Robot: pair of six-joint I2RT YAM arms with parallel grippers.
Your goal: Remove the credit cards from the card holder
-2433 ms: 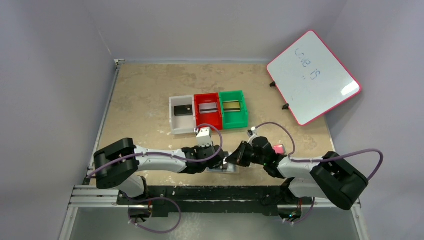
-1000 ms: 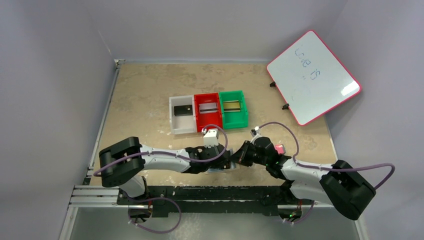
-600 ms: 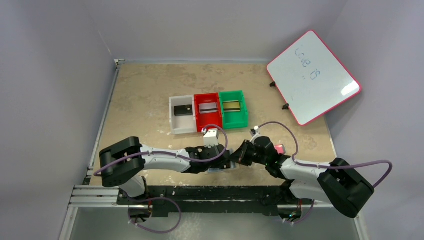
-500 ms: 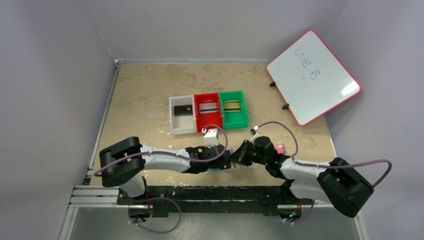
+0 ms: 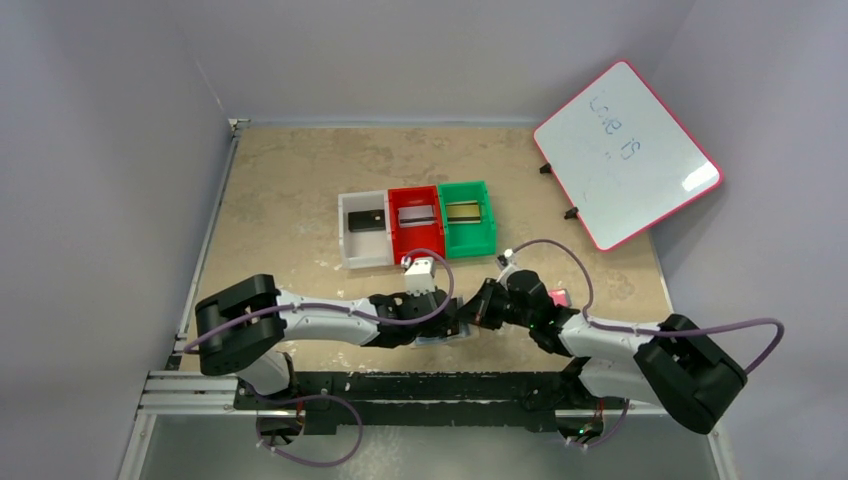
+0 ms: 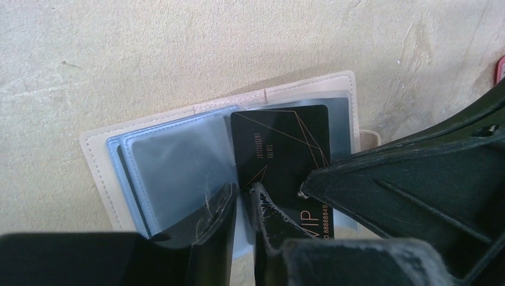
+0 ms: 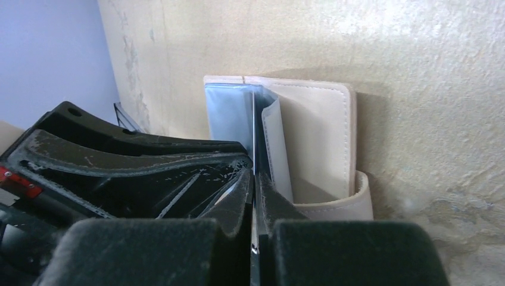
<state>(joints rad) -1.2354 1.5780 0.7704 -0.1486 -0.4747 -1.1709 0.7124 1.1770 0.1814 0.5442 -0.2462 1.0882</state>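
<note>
The open card holder [image 6: 98, 152] lies on the table [image 6: 178, 47] near its front edge, with our left gripper [image 6: 243, 199] slightly open at the fold. The right gripper [image 7: 255, 179] presses its jaws together, apparently on the black card [image 6: 280, 143], to draw it out. Compared with 1 second ago, the 2 wrists huddle slightly tighter.

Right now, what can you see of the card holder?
The card holder lies open, flat on the table: tan-beige stitched cover with a snap tab, grey-blue clear sleeves inside. A black card with gold lines sits over one half. The left gripper is slightly open at the fold; the right gripper, shut, meets the card's edge.
</note>
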